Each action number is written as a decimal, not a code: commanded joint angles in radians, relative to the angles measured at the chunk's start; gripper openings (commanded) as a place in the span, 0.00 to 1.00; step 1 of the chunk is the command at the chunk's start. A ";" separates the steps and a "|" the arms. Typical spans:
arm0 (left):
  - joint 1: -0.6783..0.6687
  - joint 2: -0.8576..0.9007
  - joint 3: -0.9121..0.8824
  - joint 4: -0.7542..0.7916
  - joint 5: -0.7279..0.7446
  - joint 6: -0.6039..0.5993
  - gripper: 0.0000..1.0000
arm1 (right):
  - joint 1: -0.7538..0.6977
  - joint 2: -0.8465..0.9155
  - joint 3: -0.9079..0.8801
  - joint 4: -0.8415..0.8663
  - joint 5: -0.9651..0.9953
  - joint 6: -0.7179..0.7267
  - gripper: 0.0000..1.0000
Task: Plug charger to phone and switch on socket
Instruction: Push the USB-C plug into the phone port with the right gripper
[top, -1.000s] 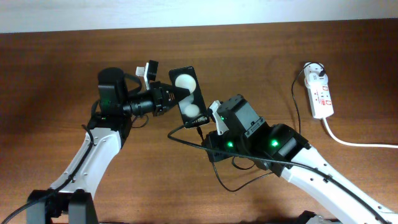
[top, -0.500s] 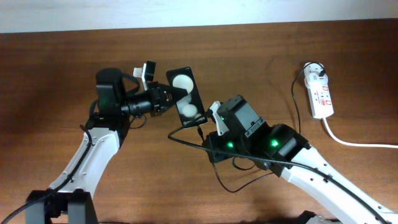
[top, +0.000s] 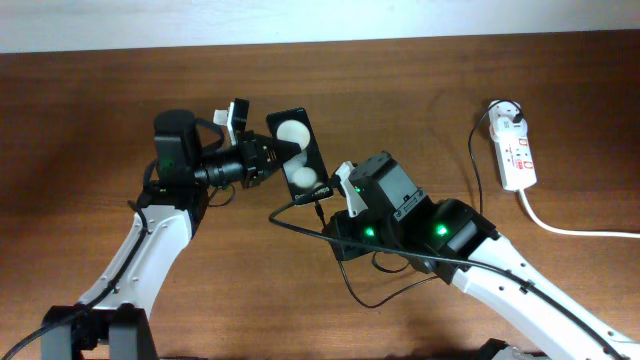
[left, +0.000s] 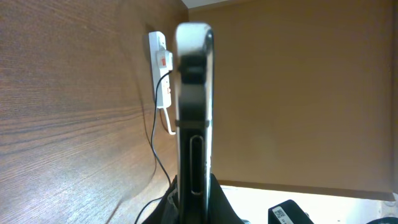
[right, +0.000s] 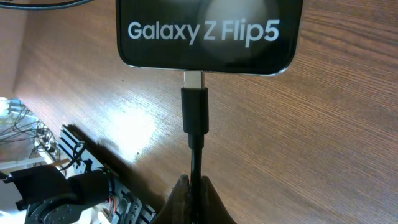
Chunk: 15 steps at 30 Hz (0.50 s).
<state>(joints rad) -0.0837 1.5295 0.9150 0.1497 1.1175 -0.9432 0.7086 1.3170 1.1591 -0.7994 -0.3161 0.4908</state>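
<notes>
My left gripper (top: 275, 157) is shut on the phone (top: 298, 154), a black slab with two white circles, holding it tilted above the table; the left wrist view shows it edge-on (left: 194, 118). My right gripper (top: 335, 200) is shut on the charger (top: 300, 232), a thin black cable. In the right wrist view the fingers (right: 196, 190) pinch the cable just behind its connector (right: 194, 109), whose metal tip meets the phone's bottom edge (right: 208, 34). The socket (top: 515, 150), a white power strip with red markings, lies at the right with the charger's white plug head (top: 508, 115) in it.
The socket's thick white cord (top: 580, 230) runs off to the right edge. The charger cable loops over the table in front of my right arm (top: 370, 295). The socket also shows far off in the left wrist view (left: 160, 68).
The left gripper and phone shifted slightly left and down towards the connector. The right arm has barely moved.
</notes>
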 joint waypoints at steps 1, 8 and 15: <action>0.002 -0.004 0.015 0.006 0.008 -0.037 0.00 | 0.005 0.002 -0.001 0.003 -0.017 -0.003 0.04; 0.002 -0.004 0.015 0.006 0.008 -0.037 0.00 | 0.005 0.002 -0.001 -0.010 -0.016 -0.003 0.04; 0.002 -0.004 0.015 0.002 0.024 -0.051 0.00 | 0.005 0.002 -0.001 -0.004 -0.016 -0.003 0.04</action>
<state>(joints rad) -0.0837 1.5295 0.9150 0.1493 1.1141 -0.9695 0.7086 1.3170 1.1591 -0.8070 -0.3195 0.4904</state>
